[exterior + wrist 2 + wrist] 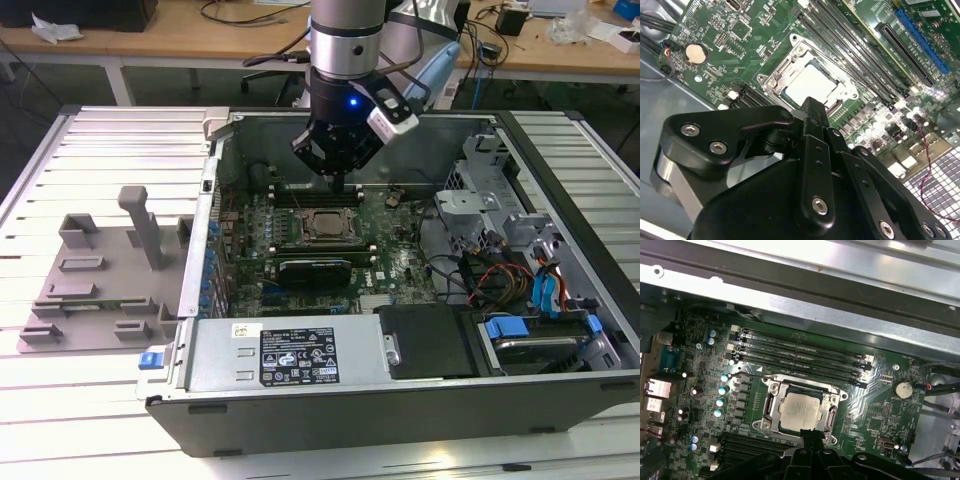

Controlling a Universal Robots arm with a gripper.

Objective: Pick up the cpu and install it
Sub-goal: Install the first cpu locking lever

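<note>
Cpu, one, lies flat in the single socket of the one motherboard, inside the one open computer case. Jaws clenched together, gripping nothing, just above the socket's edge. One grey tray sits on the worktop beside the case, on the exterior view's left.

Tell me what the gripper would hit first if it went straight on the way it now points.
The gripper would probably meet the cpu in the socket, or the frame's edge; depth is unclear.
</note>
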